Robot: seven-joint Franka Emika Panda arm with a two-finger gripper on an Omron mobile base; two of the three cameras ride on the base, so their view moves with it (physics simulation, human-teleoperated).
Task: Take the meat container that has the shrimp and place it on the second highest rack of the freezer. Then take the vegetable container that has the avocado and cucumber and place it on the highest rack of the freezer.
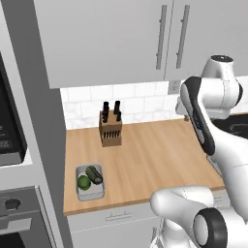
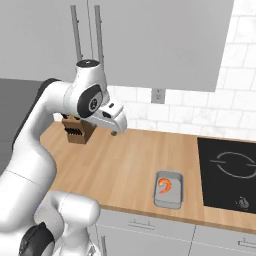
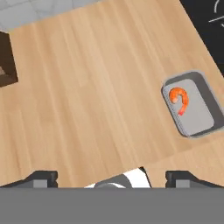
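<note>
Left base view: on the light wooden counter [image 1: 145, 160], a shallow grey tray [image 1: 90, 182] holding a round green avocado [image 1: 84, 182] and a dark-green cucumber [image 1: 95, 174] sits near the front edge, in front of the brown wooden knife block [image 1: 110, 128].

Right base view: the grey meat tray [image 2: 168, 189] with the curled orange shrimp [image 2: 165, 186] lies left of the black cooktop [image 2: 229, 173], near the counter's front edge. The gripper [image 2: 114, 131] hangs above the counter, right of the knife block.

Hand view: the finger tips [image 3: 41, 178] stand spread wide, holding nothing.

We see a wooden counter [image 2: 120, 165] below the gripper, grey cabinets [image 2: 165, 40] above, white tiled wall [image 2: 200, 112] behind, black cooktop [image 2: 230, 172] rightward.
</note>
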